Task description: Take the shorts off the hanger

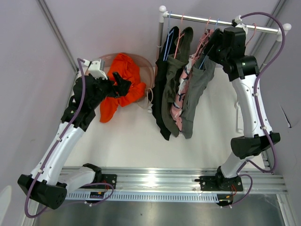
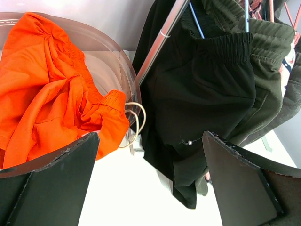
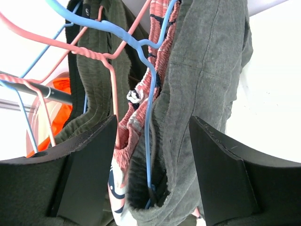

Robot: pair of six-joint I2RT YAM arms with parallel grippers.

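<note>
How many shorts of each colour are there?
Orange shorts: 1
Black shorts: 1
Green shorts: 2
Pink shorts: 1
Total: 5

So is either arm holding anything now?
No. The left gripper is open beside the orange shorts; the right gripper is open around the grey-green shorts, not clamped.
</note>
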